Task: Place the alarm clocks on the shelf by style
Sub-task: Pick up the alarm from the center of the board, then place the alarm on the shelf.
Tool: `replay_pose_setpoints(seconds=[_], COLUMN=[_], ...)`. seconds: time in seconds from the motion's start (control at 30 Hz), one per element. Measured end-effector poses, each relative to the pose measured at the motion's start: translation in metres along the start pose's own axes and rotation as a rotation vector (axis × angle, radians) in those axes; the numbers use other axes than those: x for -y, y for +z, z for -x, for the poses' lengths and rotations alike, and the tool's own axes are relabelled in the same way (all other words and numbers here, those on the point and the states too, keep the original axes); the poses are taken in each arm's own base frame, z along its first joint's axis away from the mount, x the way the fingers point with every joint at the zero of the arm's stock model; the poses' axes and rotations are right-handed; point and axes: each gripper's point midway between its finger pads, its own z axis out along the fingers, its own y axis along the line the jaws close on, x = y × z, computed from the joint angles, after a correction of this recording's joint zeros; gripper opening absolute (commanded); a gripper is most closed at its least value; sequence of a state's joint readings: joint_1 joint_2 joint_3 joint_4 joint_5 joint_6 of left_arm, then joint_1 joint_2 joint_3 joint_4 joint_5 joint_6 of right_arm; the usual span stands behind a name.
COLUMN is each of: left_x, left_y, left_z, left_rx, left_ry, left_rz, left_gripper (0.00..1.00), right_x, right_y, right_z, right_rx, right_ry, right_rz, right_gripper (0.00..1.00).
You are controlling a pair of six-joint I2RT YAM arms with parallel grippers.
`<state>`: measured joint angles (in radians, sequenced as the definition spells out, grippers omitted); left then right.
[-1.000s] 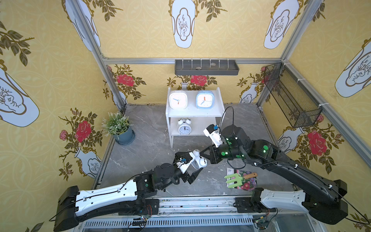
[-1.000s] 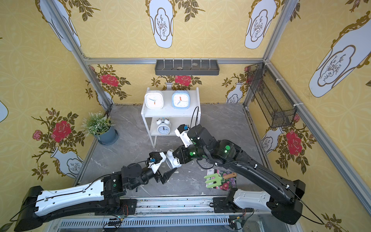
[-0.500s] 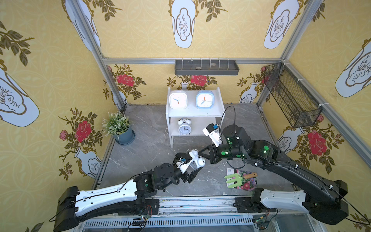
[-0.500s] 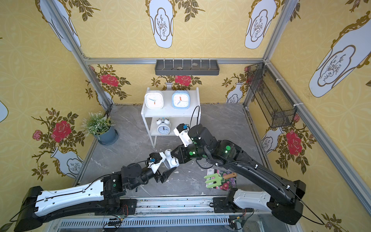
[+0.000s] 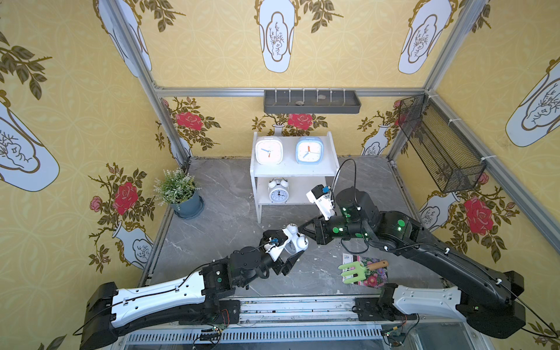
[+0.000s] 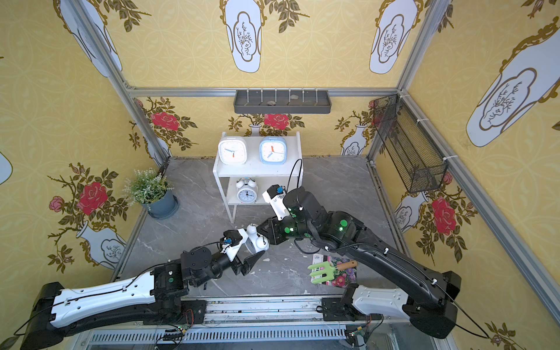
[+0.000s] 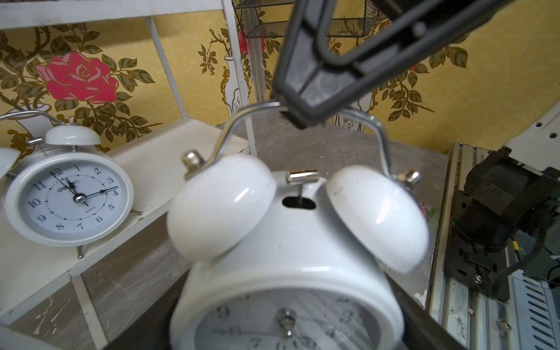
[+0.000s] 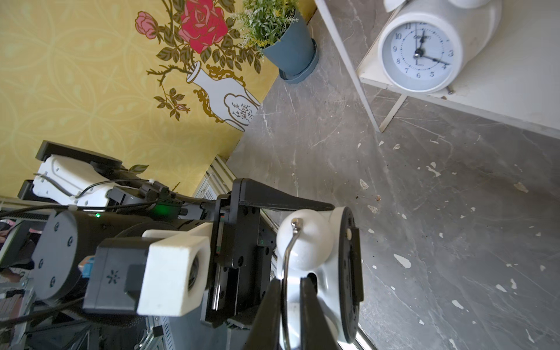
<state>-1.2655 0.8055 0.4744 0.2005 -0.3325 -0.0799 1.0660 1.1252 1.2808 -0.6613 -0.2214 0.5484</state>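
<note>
Since one second ago the left gripper (image 5: 291,247) has narrowed its fingers and now clamps the body of the twin-bell clock (image 5: 300,241) over the table (image 5: 224,218), while the right gripper (image 8: 291,295) has loosened, its fingers a little apart on both sides of the wire handle (image 8: 286,251). One left finger is hidden behind this clock in both top views, and in the left wrist view its dial (image 7: 288,321) is blurred and cut off. Farther back, unchanged, the shelf (image 5: 294,171) carries the second twin-bell clock (image 5: 278,191) on its lower board (image 5: 298,195), and the white square clock (image 5: 268,150) and blue square clock (image 5: 309,150) on top.
</note>
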Motion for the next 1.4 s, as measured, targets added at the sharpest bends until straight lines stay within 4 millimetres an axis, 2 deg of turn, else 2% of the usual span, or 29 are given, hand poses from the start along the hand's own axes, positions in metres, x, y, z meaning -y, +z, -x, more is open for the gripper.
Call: replay_pose_setpoints(seconds=[0.17,0.33,0.53,0.7,0.83,0.93,1.2,1.4], left_x=[-0.006,-0.02,-0.035,-0.041,-0.047,-0.06,-0.08,-0.089], left_y=[0.003,0.01,0.028,0.055,0.083,0.1,0.122,0.132], left_z=[-0.003,-0.006,-0.003,0.003,0.013,0.02,0.004,0.016], left_rx=[-0.008,-0.019,-0.036,-0.039,-0.037,-0.027,-0.038,0.016], left_ry=[-0.017,-0.078,-0.162,-0.187,-0.208,-0.264,-0.309,-0.349], left_rz=[0.042,0.139,0.285,0.393,0.457,0.514,0.588,0.583], left_gripper=[0.74,0.75,0.75,0.76,0.77,0.77,0.78,0.79], right_x=[0.021,0.065,0.117,0.148,0.153,0.151,0.146,0.143], right_y=[-0.016,-0.057,-0.099,-0.112,-0.125,-0.133,-0.158,-0.157], right_z=[0.012,0.021,0.008,-0.009,-0.019,-0.02,-0.028,-0.025], right_rx=[0.082,0.225,0.311,0.314,0.343,0.371,0.444,0.444], right_ry=[0.012,0.084,0.184,0.251,0.285,0.293,0.271,0.246], right_rz=[-0.138,-0.396,-0.671,-0.801,-0.803,-0.784,-0.703,-0.689], right_gripper=[0.4,0.43,0.42,0.38,0.35,0.33,0.32,0.31])
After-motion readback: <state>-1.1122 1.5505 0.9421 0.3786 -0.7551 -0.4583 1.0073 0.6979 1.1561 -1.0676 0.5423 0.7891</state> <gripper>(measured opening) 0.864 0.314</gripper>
